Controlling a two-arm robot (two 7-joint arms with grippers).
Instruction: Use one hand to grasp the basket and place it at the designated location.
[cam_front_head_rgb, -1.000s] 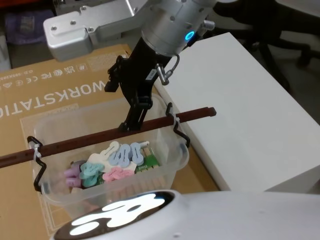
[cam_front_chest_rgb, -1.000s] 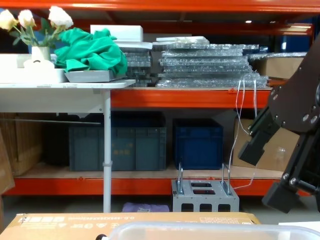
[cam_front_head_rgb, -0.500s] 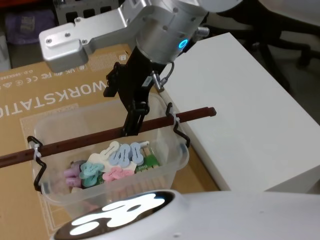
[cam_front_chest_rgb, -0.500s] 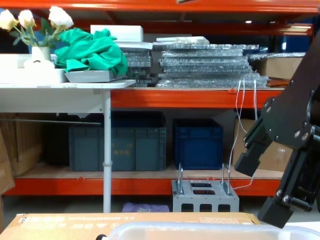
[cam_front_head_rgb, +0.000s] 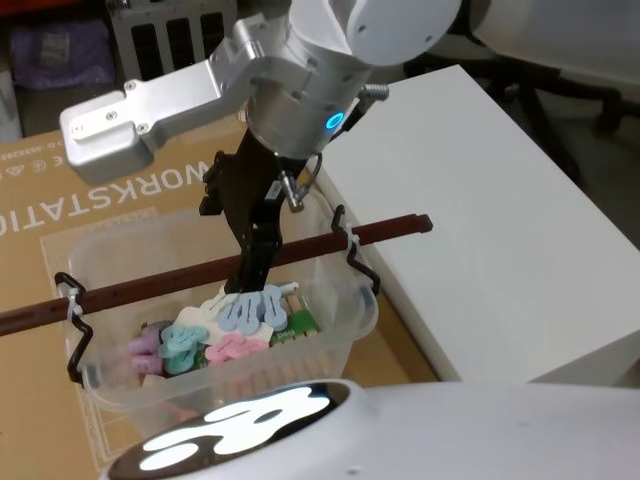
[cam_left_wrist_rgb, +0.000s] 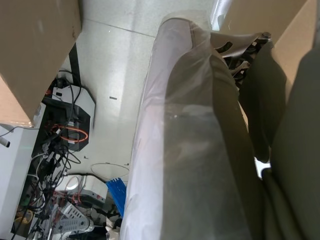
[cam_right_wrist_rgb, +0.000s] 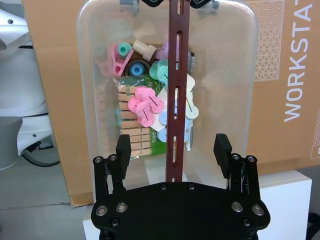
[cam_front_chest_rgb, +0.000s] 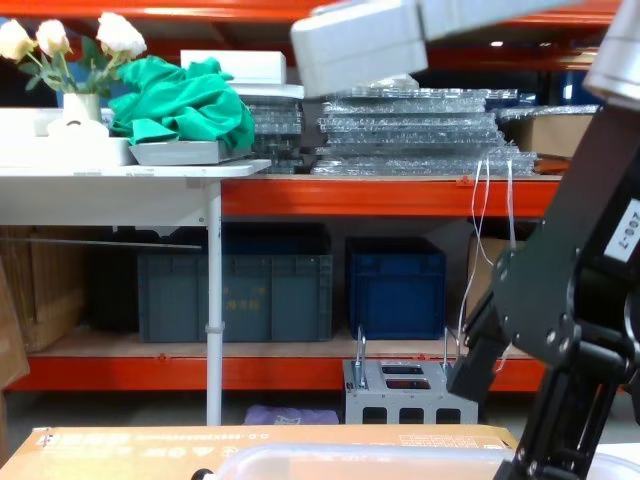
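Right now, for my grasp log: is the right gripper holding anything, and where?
Nothing: the right gripper is open, straddling the basket's brown bar without touching it.

In the chest view the basket (cam_front_chest_rgb: 360, 460) is cut off below its rim, and in the head view the lower part of its near wall is hidden by the robot's body (cam_front_head_rgb: 450, 430) and the brown bar (cam_front_head_rgb: 150, 286) is cut by the left edge.

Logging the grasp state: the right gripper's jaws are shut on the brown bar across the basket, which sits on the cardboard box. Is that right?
Not quite: the right wrist view shows the right gripper with jaws open, one each side of the brown bar, not shut on it. The basket does sit on the cardboard box.
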